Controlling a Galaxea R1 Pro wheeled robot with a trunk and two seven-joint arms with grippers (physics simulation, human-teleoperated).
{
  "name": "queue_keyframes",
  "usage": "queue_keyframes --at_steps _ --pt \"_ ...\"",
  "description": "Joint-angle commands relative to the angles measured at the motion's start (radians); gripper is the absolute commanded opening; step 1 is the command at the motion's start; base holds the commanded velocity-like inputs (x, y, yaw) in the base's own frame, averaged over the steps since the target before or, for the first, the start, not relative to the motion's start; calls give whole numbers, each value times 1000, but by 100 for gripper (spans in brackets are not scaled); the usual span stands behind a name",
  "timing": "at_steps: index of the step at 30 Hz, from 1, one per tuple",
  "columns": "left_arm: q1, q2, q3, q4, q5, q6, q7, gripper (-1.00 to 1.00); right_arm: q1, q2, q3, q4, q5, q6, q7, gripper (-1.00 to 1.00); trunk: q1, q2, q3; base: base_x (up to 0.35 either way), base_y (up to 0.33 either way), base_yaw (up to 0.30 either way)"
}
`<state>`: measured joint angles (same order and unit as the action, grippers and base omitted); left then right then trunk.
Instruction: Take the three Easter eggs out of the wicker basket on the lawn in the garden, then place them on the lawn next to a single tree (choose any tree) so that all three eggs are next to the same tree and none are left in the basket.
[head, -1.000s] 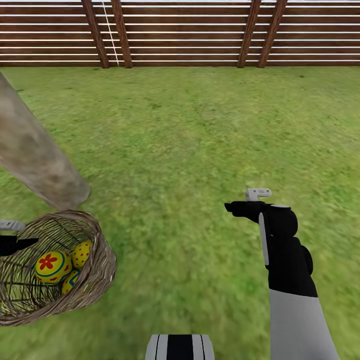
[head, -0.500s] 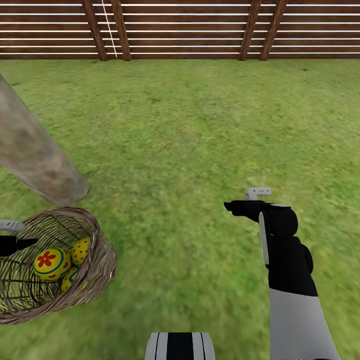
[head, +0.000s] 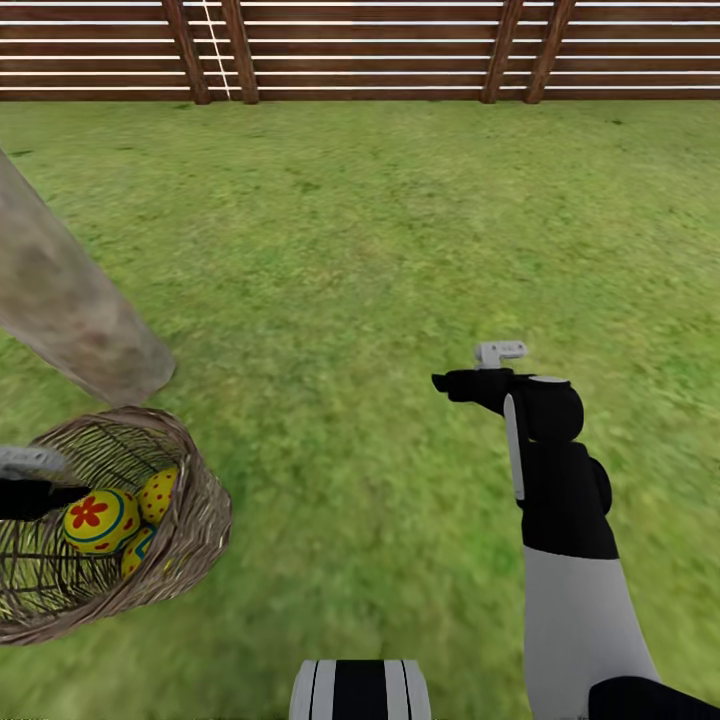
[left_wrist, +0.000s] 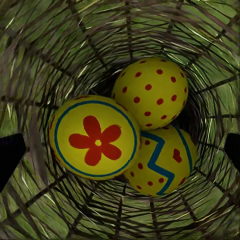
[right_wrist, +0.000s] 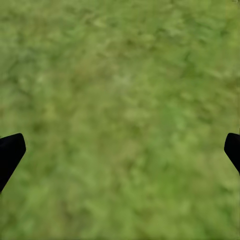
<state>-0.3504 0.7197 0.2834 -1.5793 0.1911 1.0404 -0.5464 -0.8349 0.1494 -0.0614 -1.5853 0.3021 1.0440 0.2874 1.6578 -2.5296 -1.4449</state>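
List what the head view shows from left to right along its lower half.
left gripper → Easter eggs in the wicker basket → open lawn → right gripper → right arm

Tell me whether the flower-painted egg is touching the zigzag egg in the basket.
Touching. In the left wrist view the flower egg presses against the zigzag egg with no gap between them, both lying at the bottom of the wicker basket.

Brown slatted fence (head: 360, 50), even daylight
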Motion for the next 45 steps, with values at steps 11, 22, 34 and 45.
queue_keyframes --at_steps 11,22,34,45 --pt "-1 -50 -61 0 3 7 8 100 -46 3 3 1 11 3 10 100 3 -2 -24 0 0 0" --pt "-1 -54 -65 -4 5 7 11 100 -55 3 5 11 11 3 10 100 3 -2 -24 0 0 0" --pt "-1 -54 -63 -5 5 7 31 100 -55 5 6 12 11 3 10 100 3 -2 -24 0 0 0" --pt "-1 -54 -61 -7 5 7 203 100 -56 5 6 12 11 3 10 100 3 -2 -24 0 0 0"
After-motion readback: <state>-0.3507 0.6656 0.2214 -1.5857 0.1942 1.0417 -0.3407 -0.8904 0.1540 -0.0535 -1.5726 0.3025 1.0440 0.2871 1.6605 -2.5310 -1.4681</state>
